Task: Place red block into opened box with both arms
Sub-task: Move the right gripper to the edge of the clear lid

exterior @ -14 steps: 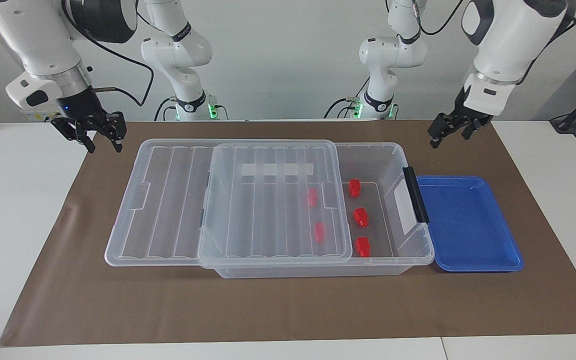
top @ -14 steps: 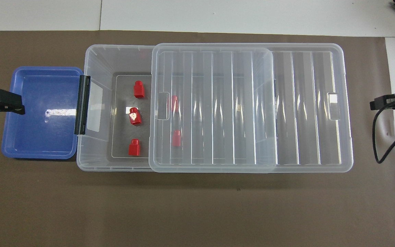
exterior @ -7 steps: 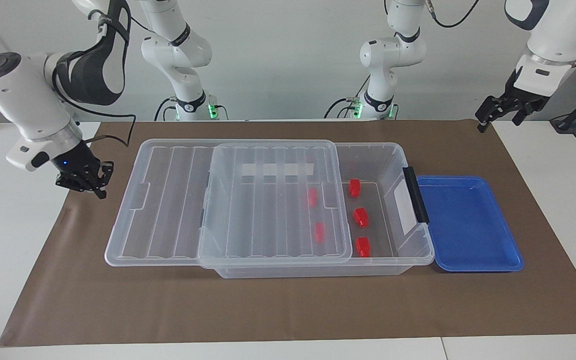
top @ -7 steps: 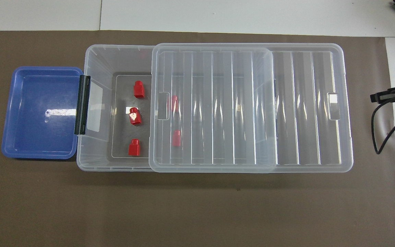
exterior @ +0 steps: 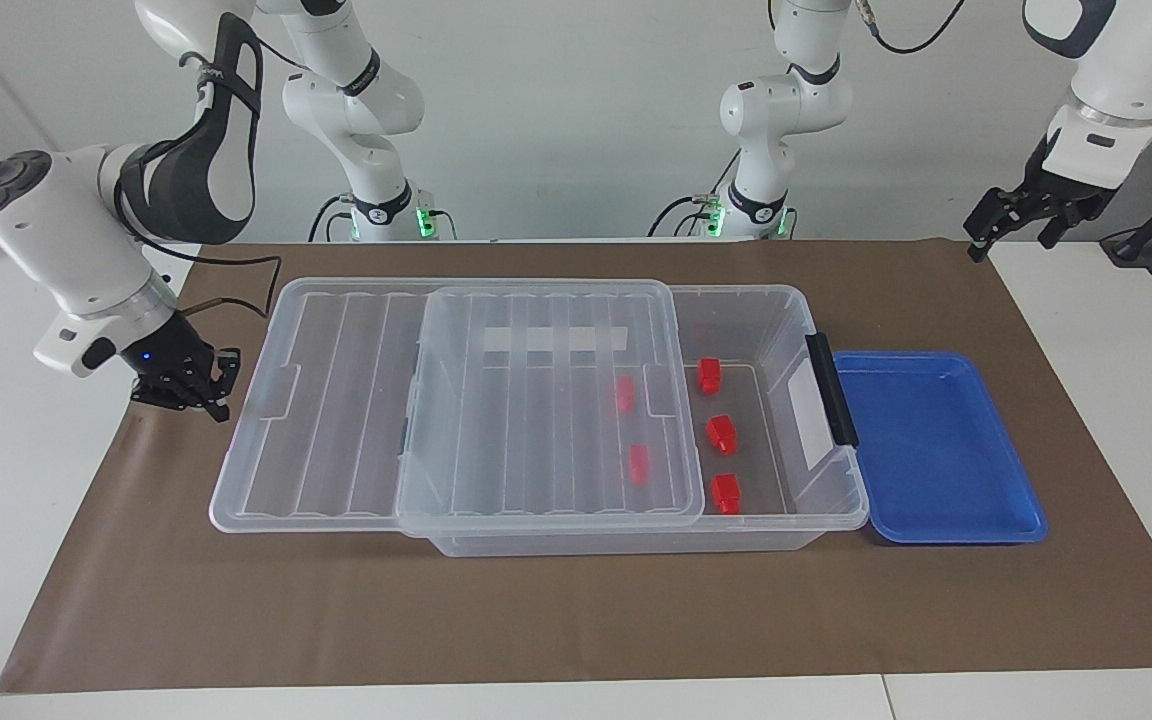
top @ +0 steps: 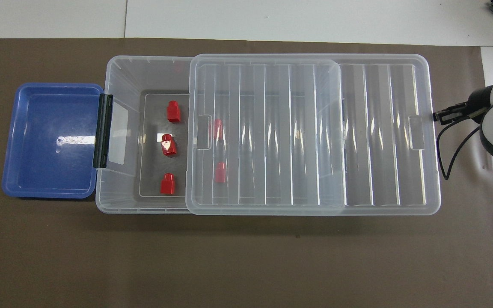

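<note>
Red blocks (exterior: 722,433) sit in box (exterior: 786,300), lid (exterior: 456,400) slid half off. Right hand (exterior: 198,385) low beside lid's end, fingers together. Left hand (exterior: 1031,215) raised over counter (exterior: 1116,340) corner, fingers apart.

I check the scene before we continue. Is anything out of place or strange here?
The ribbed lid is slid sideways, overhanging the box at the right arm's end. Five red blocks lie inside; the blue tray holds nothing. Nothing spilled or broken.

The box (exterior: 786,300) lies mid-mat (exterior: 576,620), its lid (exterior: 536,400) slid toward the right arm's end; five blocks (exterior: 722,434) lie inside; a tray (exterior: 936,450) touches its handle end.
</note>
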Controlling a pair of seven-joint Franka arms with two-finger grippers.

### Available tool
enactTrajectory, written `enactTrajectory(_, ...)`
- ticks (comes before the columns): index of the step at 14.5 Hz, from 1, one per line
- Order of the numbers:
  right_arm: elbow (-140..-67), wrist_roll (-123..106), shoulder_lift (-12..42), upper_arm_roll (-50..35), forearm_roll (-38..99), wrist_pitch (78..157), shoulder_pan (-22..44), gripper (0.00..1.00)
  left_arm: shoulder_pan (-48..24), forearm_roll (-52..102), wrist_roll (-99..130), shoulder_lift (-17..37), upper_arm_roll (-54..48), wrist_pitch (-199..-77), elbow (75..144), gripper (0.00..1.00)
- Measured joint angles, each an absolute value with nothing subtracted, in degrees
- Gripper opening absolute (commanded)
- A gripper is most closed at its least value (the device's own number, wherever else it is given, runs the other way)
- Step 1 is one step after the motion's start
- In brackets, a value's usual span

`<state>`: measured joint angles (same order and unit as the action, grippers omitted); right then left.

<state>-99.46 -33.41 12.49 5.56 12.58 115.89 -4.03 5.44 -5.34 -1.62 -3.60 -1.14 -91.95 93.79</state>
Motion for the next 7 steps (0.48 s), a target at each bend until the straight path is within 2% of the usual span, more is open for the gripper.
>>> enactTrajectory(7, -99.47, -30.49, 12.5, 5.43, 13.61, 115.85, -0.41, 0.0, 5.42, -5.34, -1.62, -4.3, -1.91, -92.69, 94.87, 1.0)
